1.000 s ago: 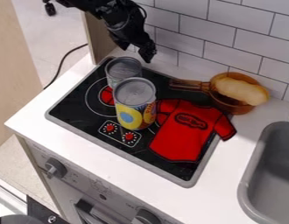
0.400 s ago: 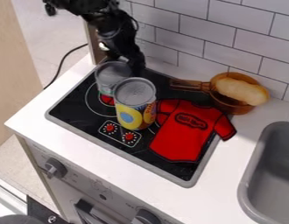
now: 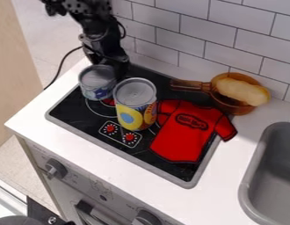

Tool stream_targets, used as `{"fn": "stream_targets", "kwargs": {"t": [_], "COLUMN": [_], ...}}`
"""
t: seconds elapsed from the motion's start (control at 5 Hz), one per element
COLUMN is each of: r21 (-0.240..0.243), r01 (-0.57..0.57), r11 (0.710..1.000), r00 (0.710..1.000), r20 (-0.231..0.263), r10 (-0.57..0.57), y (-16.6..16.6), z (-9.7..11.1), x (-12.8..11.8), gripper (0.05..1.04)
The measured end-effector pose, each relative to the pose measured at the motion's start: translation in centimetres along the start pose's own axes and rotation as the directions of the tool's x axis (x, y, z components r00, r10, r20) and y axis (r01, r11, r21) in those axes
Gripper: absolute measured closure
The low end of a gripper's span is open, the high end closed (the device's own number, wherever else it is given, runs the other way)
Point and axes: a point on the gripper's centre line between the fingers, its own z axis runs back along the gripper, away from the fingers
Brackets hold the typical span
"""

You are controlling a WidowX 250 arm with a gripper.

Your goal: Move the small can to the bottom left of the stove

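Observation:
The small can (image 3: 96,83), silver-topped with a blue label, stands about upright at the upper left of the black stove (image 3: 77,115). My gripper (image 3: 109,62) hangs down from the upper left, close against the can's back right side; I cannot tell whether it holds the can. Just right of the small can is the larger yellow can (image 3: 134,105), with a narrow gap between them. The rear left burner ring is partly hidden behind the small can.
A red toy shirt (image 3: 188,129) lies over the stove's right part. An orange pan (image 3: 232,103) with a bread-like piece (image 3: 242,91) sits at the back right. The tiled wall (image 3: 194,37) rises behind; a grey sink (image 3: 253,184) is at the right.
The small can has shifted left and slightly toward the front, away from the yellow can. My gripper has come down and moved left along with it.

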Motion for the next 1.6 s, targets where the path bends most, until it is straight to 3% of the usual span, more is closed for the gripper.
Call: {"fn": "stream_targets", "kwargs": {"t": [0.2, 0.4, 0.6, 0.8, 1.0, 1.2, 1.4, 1.6], "r21": [0.007, 0.082, 0.138, 0.114, 0.077, 0.062, 0.079, 0.073], "r01": [-0.074, -0.243, -0.311, -0.411, -0.455, -0.448, -0.454, -0.456], "r11": [0.997, 0.966, 0.94, 0.905, 0.887, 0.892, 0.887, 0.887], "r00": [0.996, 0.956, 0.925, 0.891, 0.862, 0.875, 0.873, 0.866], "r20": [-0.05, -0.146, -0.182, -0.163, -0.212, -0.174, -0.16, -0.195], "r10": [0.074, 0.253, 0.333, 0.425, 0.461, 0.452, 0.461, 0.461], "y": [0.8, 1.0, 1.6, 1.8, 1.6, 1.8, 2.5, 2.6], "z": [0.8, 1.3, 1.8, 1.6, 1.7, 2.7, 4.0, 4.9], "x": [-1.0, -2.0, -2.1, -2.3, -3.1, -2.8, -1.8, -1.0], "gripper": [0.083, 0.083, 0.083, 0.083, 0.083, 0.083, 0.083, 0.083]}}
